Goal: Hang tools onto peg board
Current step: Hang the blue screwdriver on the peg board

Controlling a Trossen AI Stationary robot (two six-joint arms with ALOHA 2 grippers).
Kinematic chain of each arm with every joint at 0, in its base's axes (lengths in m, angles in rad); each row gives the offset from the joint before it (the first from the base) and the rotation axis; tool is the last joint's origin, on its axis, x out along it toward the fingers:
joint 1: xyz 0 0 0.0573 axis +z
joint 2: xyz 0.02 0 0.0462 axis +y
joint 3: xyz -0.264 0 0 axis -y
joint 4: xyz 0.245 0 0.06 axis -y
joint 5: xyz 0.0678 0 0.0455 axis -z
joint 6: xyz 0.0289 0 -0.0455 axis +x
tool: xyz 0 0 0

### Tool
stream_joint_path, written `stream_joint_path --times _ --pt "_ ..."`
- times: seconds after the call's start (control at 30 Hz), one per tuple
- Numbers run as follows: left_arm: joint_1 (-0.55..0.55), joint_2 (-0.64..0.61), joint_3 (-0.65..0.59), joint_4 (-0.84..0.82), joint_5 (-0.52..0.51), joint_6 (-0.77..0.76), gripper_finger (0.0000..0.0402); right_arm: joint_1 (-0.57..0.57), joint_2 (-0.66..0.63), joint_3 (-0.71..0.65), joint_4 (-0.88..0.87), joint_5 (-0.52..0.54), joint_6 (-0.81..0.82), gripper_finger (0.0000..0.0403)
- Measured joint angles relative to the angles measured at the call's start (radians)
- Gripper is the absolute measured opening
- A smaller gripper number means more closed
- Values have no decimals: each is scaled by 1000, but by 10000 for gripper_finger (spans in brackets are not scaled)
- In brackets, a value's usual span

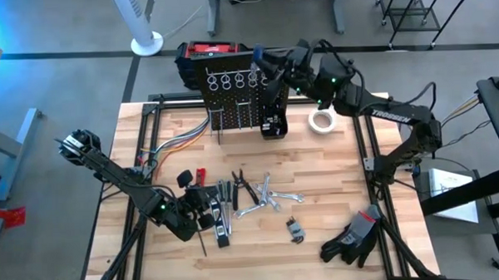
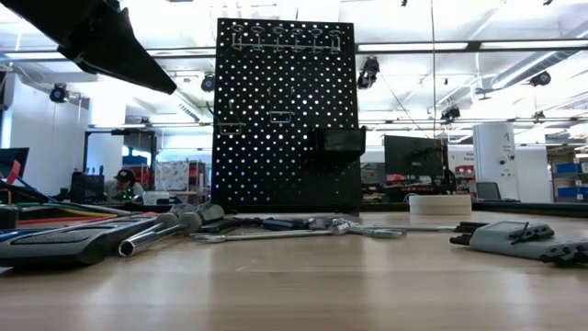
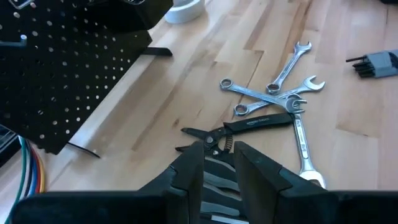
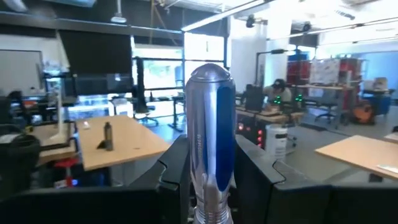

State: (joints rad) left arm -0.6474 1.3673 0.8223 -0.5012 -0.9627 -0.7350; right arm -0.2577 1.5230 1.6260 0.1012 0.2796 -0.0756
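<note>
The black peg board [image 1: 236, 99] stands at the table's far middle, with silver ring hooks [image 1: 239, 80] along its top and a black bin [image 1: 274, 122]; it also shows in the low view [image 2: 285, 115]. My right gripper [image 1: 272, 66] is at the board's top right corner, shut on a blue-and-silver screwdriver [image 1: 257, 53]. Pliers [image 3: 249, 124], silver wrenches [image 3: 273, 93] and other tools [image 1: 222, 199] lie flat on the table's near middle. My left gripper [image 3: 217, 168] is open by a narrow gap above the grey-and-black handles [image 3: 217, 183] there. My right gripper pinches the screwdriver's handle [image 4: 211, 155] between its two fingers, one on each side. The handle runs along the fingers, and its rounded butt end [image 4: 210, 73] sticks out past the fingertips. The tool is lifted clear of the table; its shaft is hidden behind the gripper.
A white tape roll [image 1: 321, 121] lies right of the board and black gloves [image 1: 353, 236] lie at the near right. A red-and-black box [image 1: 209, 52] stands behind the board. A small tool [image 1: 296, 230] lies near the front. Coloured cables [image 1: 179, 142] run along the left.
</note>
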Motion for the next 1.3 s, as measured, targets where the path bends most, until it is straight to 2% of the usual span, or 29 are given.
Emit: stream_joint_path --times 0.4,0.63,1.07,1.17,1.3 --pt "1 0 0 -1 -49 23 79 -56 14 0 8 -41 18 82" --pt "4 0 0 -3 -61 36 79 -75 64 0 -2 -48 21 82" --pt "9 0 0 0 -61 31 79 -84 93 0 -128 -53 28 83" --pt "9 0 0 0 -61 27 79 -83 86 0 -156 -53 30 98" --pt "9 0 0 -1 -60 20 79 -80 67 -1 -177 -53 59 144"
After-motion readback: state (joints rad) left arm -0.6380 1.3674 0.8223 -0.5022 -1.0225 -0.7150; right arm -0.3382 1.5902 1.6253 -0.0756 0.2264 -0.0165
